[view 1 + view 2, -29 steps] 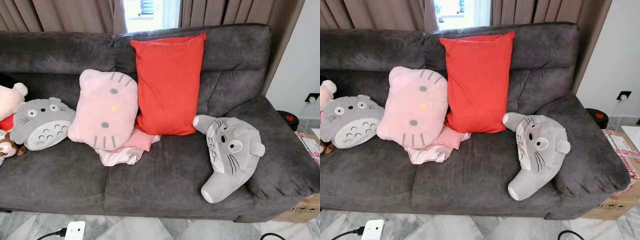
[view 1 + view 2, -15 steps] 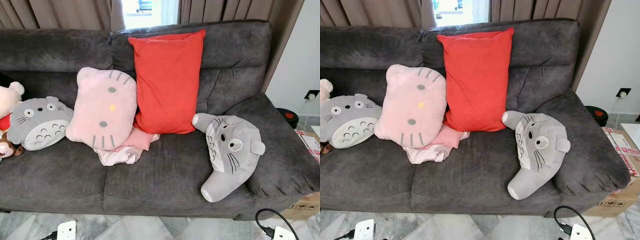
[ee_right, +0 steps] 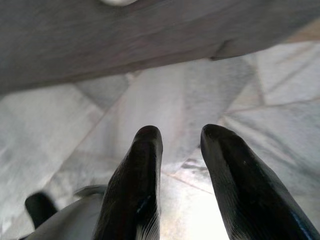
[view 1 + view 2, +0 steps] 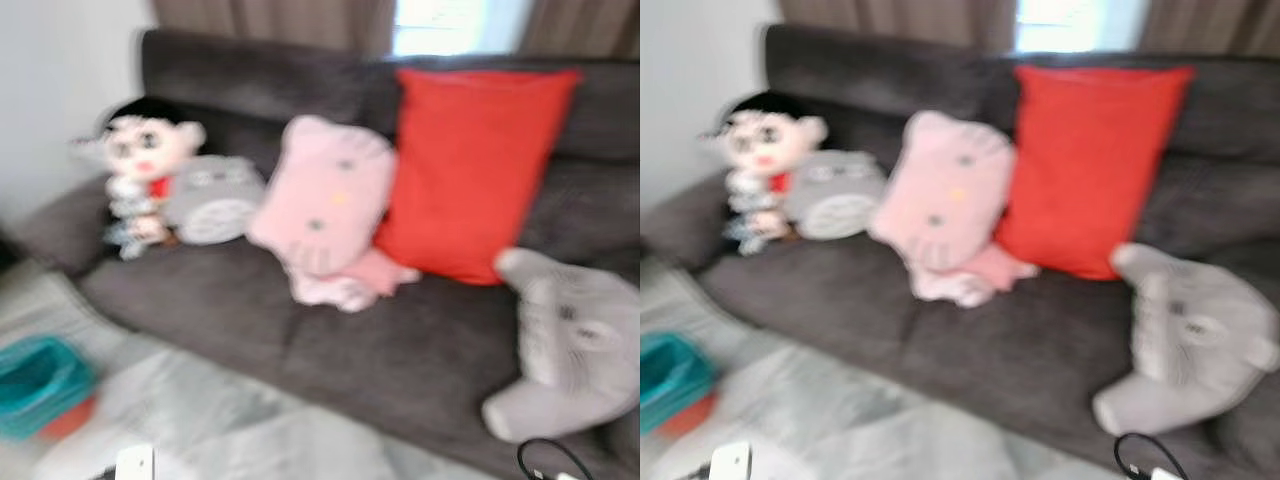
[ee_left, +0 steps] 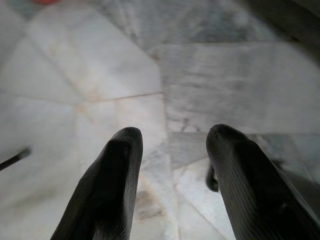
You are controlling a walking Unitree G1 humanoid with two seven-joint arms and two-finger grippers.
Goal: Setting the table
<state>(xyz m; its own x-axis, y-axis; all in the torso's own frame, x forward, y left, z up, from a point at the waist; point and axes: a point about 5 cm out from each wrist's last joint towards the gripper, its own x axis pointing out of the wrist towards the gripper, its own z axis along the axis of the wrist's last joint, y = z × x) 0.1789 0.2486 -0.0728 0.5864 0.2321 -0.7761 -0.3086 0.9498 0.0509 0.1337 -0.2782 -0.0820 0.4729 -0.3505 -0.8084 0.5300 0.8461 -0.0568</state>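
2 black-fingered grippers hang over pale marble floor: the left gripper has its fingers spread apart with nothing between them, and the right gripper shows a narrower gap, also empty. Blurred head views show a dark grey sofa across the frame, carrying a red pillow, a pink cat-face cushion, a grey plush at lower right and a doll at upper left. A teal basket sits at lower left. No tableware can be made out.
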